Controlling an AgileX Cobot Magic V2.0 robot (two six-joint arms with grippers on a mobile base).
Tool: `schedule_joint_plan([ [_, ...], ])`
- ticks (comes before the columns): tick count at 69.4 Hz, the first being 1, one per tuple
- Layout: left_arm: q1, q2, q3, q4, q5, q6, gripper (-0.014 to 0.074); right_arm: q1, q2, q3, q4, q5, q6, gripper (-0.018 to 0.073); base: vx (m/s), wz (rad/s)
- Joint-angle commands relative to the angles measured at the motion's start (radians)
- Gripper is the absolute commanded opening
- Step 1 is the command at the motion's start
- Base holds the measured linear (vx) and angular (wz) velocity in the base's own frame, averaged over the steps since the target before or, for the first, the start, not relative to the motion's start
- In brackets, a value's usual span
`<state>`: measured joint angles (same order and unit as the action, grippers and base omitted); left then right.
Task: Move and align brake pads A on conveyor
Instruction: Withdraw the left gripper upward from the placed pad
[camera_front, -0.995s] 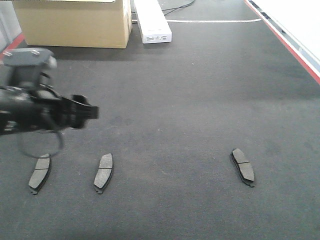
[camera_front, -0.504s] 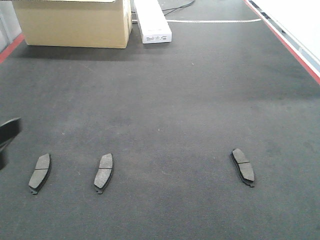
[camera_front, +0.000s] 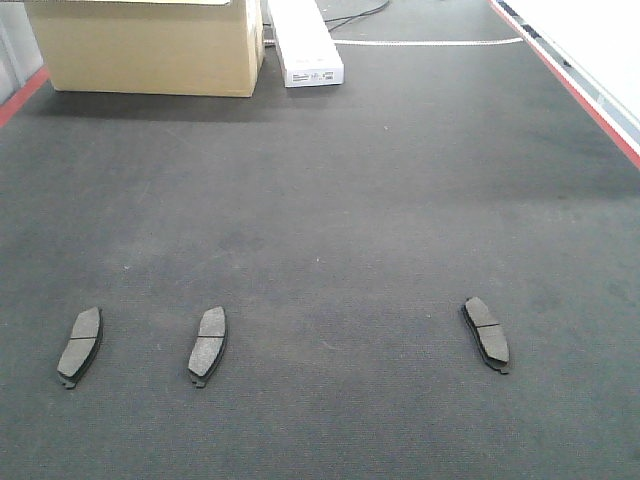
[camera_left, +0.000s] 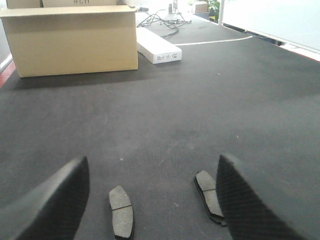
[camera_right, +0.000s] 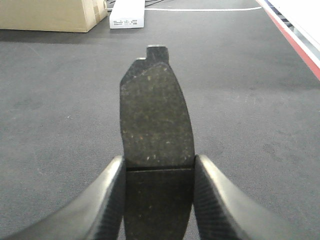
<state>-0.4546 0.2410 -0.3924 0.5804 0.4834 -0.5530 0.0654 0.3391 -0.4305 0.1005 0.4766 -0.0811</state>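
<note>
Belt first: the conveyor (camera_front: 350, 200) fills your front view, dark and felt-like, with a red edge strip (camera_front: 575, 85) running along its right side. You can see three brake pads lying flat on it in a loose row near the bottom of that view: the left pad (camera_front: 79, 345), the middle pad (camera_front: 208, 343) just to its right, and the right pad (camera_front: 485, 333) well apart from those two. The left two tilt slightly one way, the right one tilts the other, so they do not line up. At the far end of the belt you have a cardboard box (camera_front: 150, 45) and beside it a long white box (camera_front: 303, 42). Your left gripper (camera_left: 150, 200) is spread wide, its two dark fingers framing two pads on the belt below, with nothing between the pads of the fingers themselves. Your right gripper (camera_right: 159, 195) is pinching the fourth pad (camera_right: 156, 125) at its lower half, one finger against each long edge; the pad points away from the wrist camera, its centre groove sitting right at the fingertips and its backing tab at the far end. You cannot tell from this view how high that pad is above the belt.
</note>
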Motion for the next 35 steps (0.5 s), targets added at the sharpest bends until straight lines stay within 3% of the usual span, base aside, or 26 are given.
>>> schedule_joint_plan([
  [1, -0.004, 0.01, -0.018, 0.019, -0.067, -0.004, 0.0523, -0.005, 0.011, -0.031, -0.001, -0.096, -0.004, -0.0004, 0.0, 0.0],
  [35, -0.004, 0.01, -0.017, 0.019, -0.068, -0.004, 0.0523, -0.005, 0.011, -0.031, -0.001, -0.097, -0.004, -0.0004, 0.0, 0.0],
])
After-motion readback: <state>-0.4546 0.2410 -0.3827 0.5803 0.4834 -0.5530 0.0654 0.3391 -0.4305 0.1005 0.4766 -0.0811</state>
